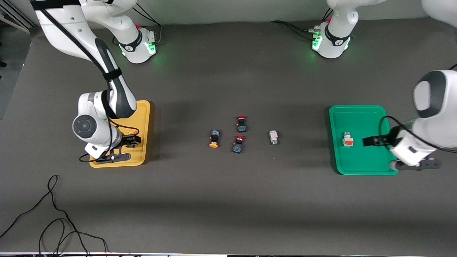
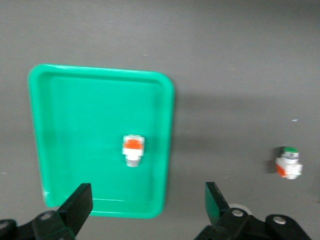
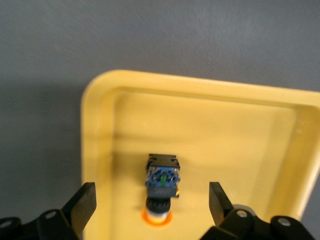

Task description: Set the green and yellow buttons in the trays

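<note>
A black-bodied button with an orange-yellow cap (image 3: 161, 187) lies in the yellow tray (image 3: 225, 130), which sits at the right arm's end of the table (image 1: 144, 117). My right gripper (image 3: 151, 200) is open and empty just over it, also seen in the front view (image 1: 132, 140). A white orange-marked button (image 1: 347, 139) lies in the green tray (image 1: 357, 117). My left gripper (image 1: 369, 141) hovers open and empty over that tray (image 2: 75, 125), above its button (image 2: 133, 149). A white green-marked button (image 1: 274, 137) and a second orange-capped button (image 1: 214, 138) lie on the table's middle.
Two black-bodied switches with red caps (image 1: 241, 123) (image 1: 238, 144) lie between the two loose buttons. The green-marked button also shows in the left wrist view (image 2: 289, 162). Black cables (image 1: 53, 214) trail at the front corner at the right arm's end.
</note>
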`<state>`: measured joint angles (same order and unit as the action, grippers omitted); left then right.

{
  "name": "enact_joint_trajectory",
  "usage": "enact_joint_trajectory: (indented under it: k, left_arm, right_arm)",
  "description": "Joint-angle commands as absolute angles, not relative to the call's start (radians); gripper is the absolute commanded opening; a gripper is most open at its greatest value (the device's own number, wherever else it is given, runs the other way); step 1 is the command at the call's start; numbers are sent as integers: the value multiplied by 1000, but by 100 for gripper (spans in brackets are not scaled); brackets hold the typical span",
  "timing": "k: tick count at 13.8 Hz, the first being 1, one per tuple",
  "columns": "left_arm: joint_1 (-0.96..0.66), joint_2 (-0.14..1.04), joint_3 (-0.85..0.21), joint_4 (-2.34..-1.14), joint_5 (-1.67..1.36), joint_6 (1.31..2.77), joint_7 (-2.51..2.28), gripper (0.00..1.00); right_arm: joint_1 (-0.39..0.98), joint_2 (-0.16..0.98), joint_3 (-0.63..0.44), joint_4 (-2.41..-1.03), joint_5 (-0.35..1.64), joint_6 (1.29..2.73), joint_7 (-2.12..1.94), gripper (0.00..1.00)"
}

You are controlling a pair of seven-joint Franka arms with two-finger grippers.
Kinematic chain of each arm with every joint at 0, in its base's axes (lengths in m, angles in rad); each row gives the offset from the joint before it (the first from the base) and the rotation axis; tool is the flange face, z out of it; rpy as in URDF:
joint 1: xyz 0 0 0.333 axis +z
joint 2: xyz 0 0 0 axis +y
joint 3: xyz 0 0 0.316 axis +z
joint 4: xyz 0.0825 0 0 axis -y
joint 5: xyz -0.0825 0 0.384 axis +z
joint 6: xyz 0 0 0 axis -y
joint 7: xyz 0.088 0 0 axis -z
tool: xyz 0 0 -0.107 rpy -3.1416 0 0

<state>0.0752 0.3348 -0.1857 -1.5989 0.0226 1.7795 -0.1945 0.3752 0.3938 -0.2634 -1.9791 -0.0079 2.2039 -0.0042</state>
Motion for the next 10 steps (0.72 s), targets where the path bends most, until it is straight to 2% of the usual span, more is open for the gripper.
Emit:
enact_joint_trajectory:
  k: [1, 3, 5, 10]
  left_arm:
    - [-76, 344, -181, -1591, 20, 1779, -381, 100]
    - [-156, 350, -181, -1591, 17, 1801, -484, 100]
    - [-225, 356, -181, -1594, 15, 1838, -582, 100]
    - [-334, 432, -181, -1663, 17, 2020, -693, 100]
  right_arm:
    - [382, 393, -233, -1821, 116, 2035, -14, 100]
    - [412, 397, -232, -1770, 242, 2003, 29, 100]
    - [463, 413, -230, -1735, 261, 2006, 133, 100]
    - [595, 569, -232, -1556, 259, 2019, 397, 100]
